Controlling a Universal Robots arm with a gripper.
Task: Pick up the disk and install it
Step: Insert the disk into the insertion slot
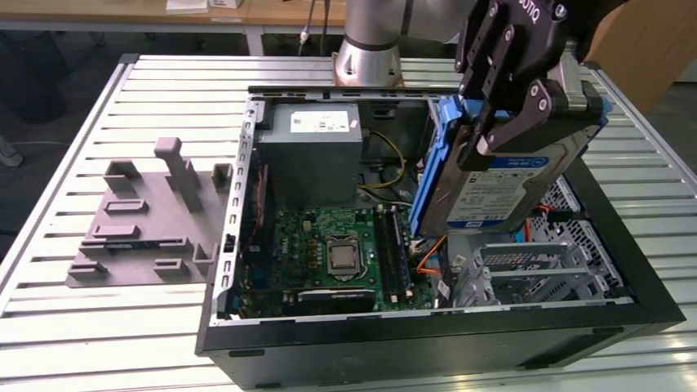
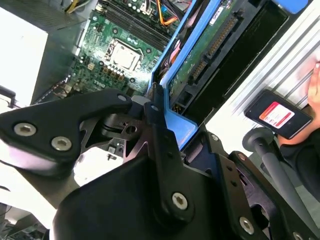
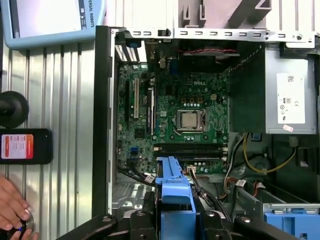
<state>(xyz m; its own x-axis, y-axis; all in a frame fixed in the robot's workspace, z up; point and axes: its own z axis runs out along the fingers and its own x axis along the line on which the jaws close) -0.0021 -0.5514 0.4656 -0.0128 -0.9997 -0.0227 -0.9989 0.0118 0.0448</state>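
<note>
The gripper (image 1: 521,122) clamps the disk (image 1: 495,192) between its black fingers (image 1: 536,104), holding it tilted in the air above the open computer case (image 1: 436,343). The disk is a flat silver-grey hard drive with a white-and-blue label, edged by a blue plastic carrier bracket (image 1: 433,159). It hangs over the case's drive cage (image 1: 523,269), beside the green motherboard (image 1: 338,253) and near the grey power supply (image 1: 310,151). In the second wrist view the drive's green circuit board underside (image 2: 210,42) shows within the blue frame.
</note>
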